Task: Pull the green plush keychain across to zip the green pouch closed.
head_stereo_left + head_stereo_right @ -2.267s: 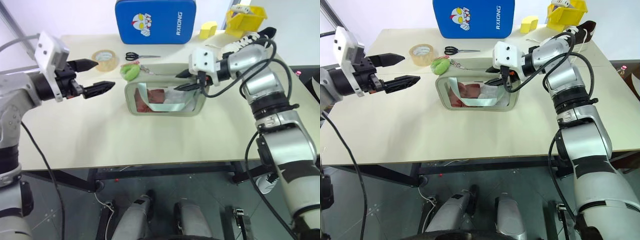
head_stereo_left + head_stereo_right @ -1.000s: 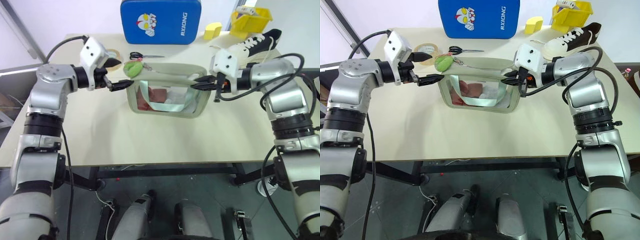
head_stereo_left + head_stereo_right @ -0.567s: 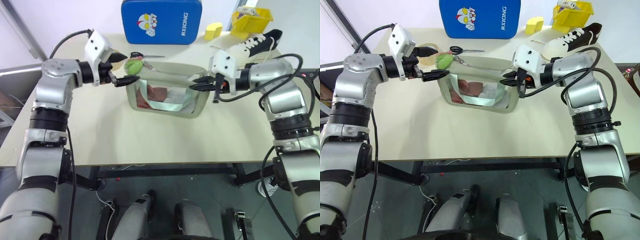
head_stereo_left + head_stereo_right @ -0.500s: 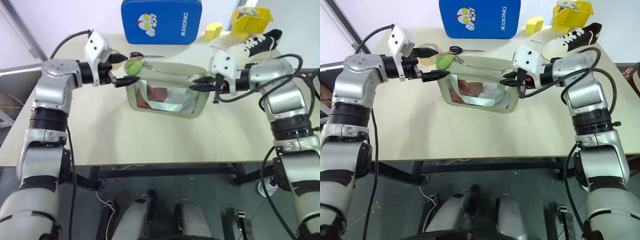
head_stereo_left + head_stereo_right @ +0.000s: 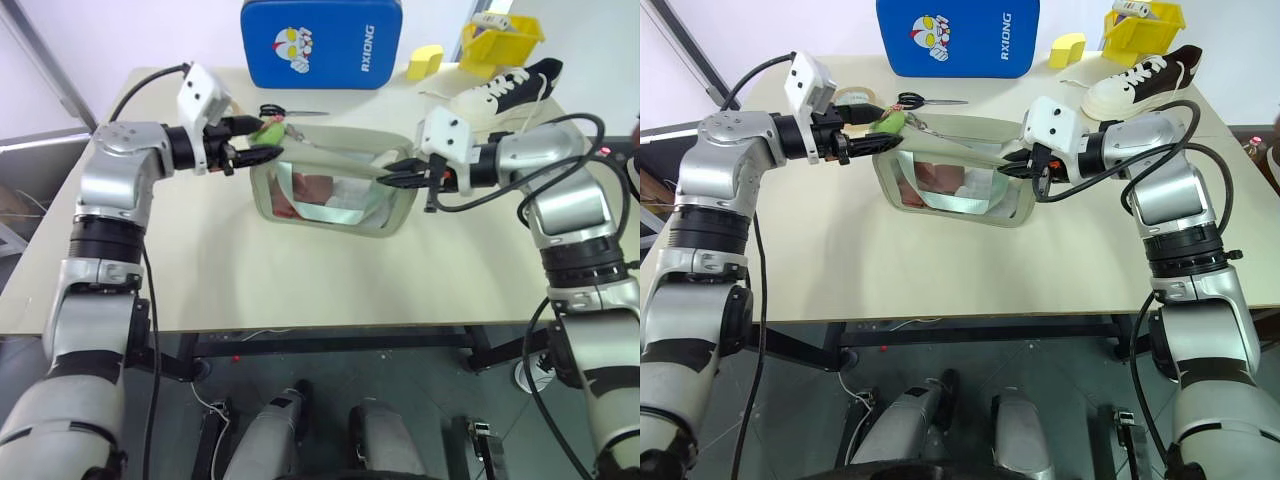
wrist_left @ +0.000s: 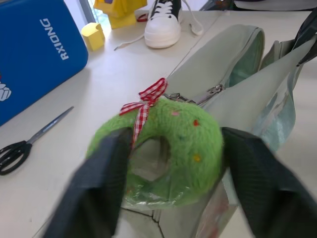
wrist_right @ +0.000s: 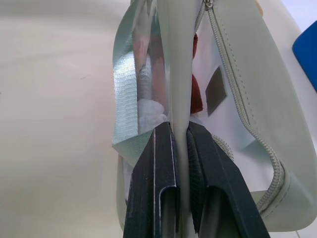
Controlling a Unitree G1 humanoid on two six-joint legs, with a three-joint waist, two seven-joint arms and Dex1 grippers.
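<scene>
Green pouch (image 5: pixel 335 190) upright mid-counter (image 5: pixel 300 280), top gaping. Right gripper (image 7: pixel 179 148) clamped on pouch's right end. Left gripper (image 6: pixel 168 158) fingers flanking, touching green plush keychain (image 6: pixel 183 134) at pouch's left top corner.

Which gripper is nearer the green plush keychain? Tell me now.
Left. The left gripper has a finger on each side of the green plush keychain; the right gripper pinches the green pouch at its opposite end.
</scene>
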